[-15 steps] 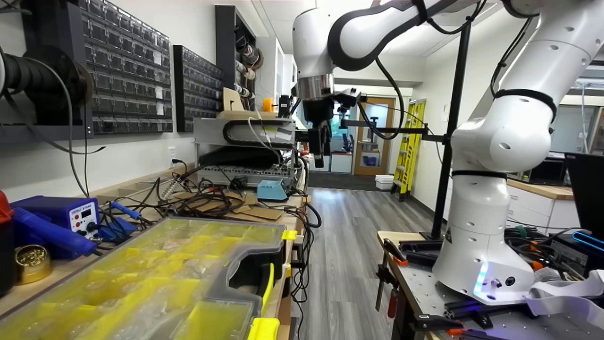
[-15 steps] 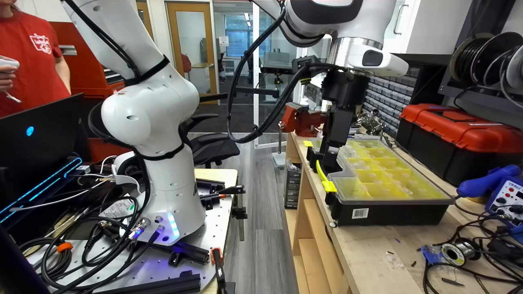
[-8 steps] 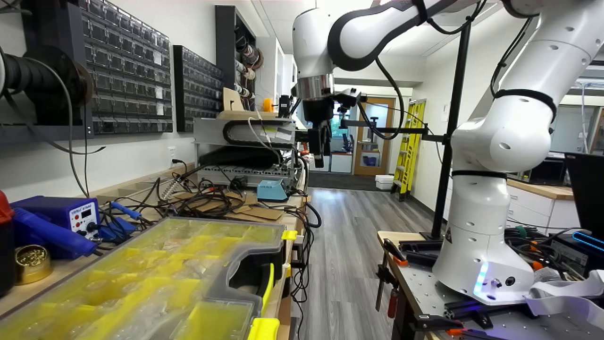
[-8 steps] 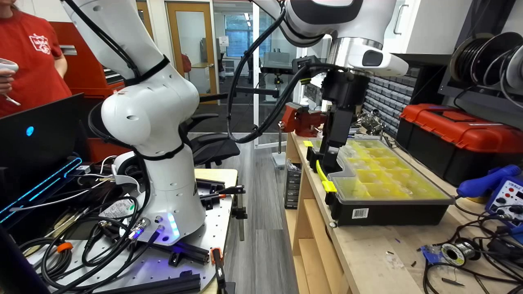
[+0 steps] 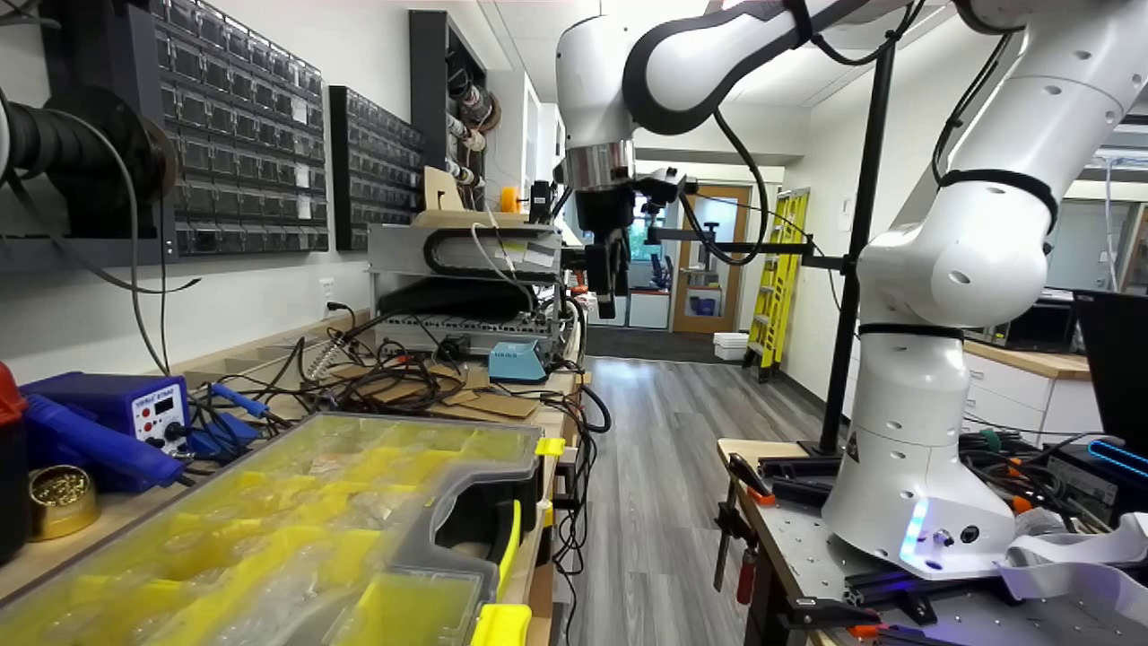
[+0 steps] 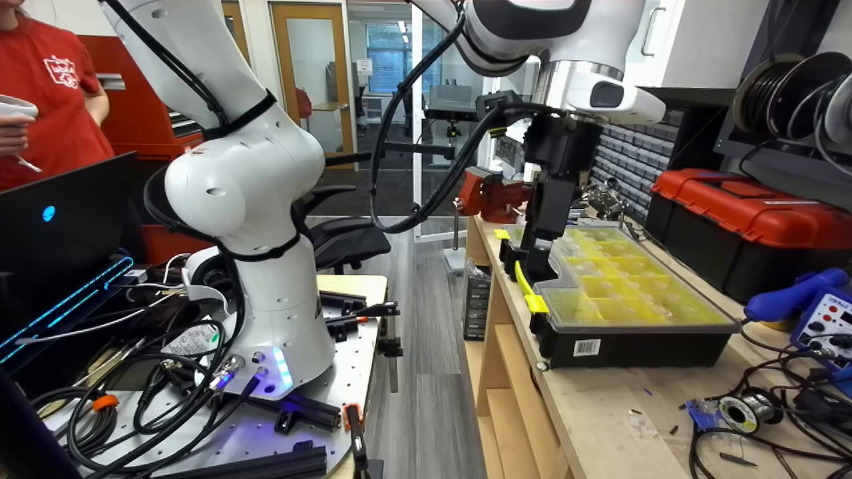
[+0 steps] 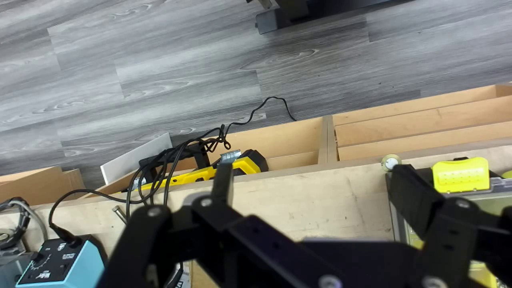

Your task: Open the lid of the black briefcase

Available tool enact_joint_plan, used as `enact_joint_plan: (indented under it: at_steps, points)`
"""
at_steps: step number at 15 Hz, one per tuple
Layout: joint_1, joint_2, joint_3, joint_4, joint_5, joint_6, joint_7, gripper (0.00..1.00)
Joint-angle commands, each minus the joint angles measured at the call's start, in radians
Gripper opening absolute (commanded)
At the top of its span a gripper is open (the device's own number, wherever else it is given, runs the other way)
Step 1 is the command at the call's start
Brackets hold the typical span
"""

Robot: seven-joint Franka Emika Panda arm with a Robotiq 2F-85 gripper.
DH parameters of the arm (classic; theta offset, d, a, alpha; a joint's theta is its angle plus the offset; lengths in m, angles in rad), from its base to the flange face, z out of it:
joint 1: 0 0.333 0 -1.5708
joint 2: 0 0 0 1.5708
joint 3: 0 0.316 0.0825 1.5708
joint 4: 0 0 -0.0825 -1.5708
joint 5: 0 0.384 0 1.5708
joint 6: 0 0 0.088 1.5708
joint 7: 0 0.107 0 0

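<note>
Only the red-shirted person (image 6: pixel 56 106) shifts, the black end effector (image 7: pixel 314 178) hanging spread and empty near the yellow-binned black briefcase (image 6: pixel 636 350) on the wooden worktop (image 6: pixel 599 406), clear plastic lid (image 5: pixel 359 511) down: approach seems in hand, reaching a yellow plastic latch (image 7: pixel 461 175) likely next.

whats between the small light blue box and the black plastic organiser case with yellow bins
An exterior view shows flat brown cardboard between the box and the case, tangled black cables beside it.

We see a lid (image 6: pixel 629 283) of smooth, see-through plastic, a black briefcase (image 6: pixel 645 350) of matt plastic, a bench (image 6: pixel 599 406) of matt wood, and a glossy robot arm (image 6: pixel 256 186).
</note>
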Motion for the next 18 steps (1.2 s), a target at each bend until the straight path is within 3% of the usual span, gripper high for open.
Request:
enact_joint_plan:
  at_steps: [1,4,14,18]
  points:
    - [0.020,-0.002,-0.015,0.001,-0.001,-0.003,-0.003,1.00]
    - [0.046,0.046,-0.007,0.025,0.024,0.022,-0.006,1.00]
    - [0.178,0.032,-0.005,0.029,0.188,0.088,-0.149,1.00]
    - [0.166,0.069,0.021,0.037,0.171,0.089,-0.086,1.00]
